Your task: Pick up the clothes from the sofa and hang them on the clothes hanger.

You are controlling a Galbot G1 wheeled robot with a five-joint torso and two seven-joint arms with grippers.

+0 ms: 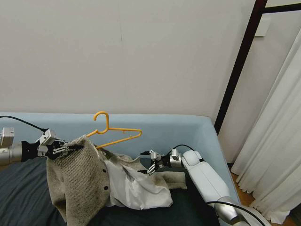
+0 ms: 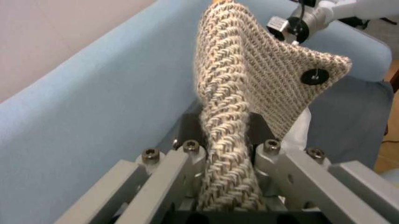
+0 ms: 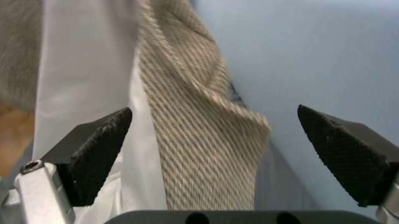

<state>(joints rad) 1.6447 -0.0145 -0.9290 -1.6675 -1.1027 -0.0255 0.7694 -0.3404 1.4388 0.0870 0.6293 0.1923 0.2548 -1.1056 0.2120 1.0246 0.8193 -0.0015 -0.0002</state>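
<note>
The work is at the step of threading the garment onto the hanger. The left pincer is clamped on a fold of the beige knit cardigan at its shoulder and holds it above the dark seat of the sofa. The orange hanger sits at 2 o'clock from that pincer. Its near arm seems tucked into the raised shoulder and its far end is bare. I cannot tell what else supports it.

The right pincer is at 3 o'clock from the cardigan, low over the seat. Its pads stand apart, with a strip of knit between them but not gripped.

As I judge it, the next move calls for the right pincer to close on that free edge, then lift it toward 12 o'clock and over the bare end of the hanger without dragging the near side off.

Counted: one hanger, one cardigan, one white garment lying inside it, two pincers, and one dark button seen from the left wrist.
</note>
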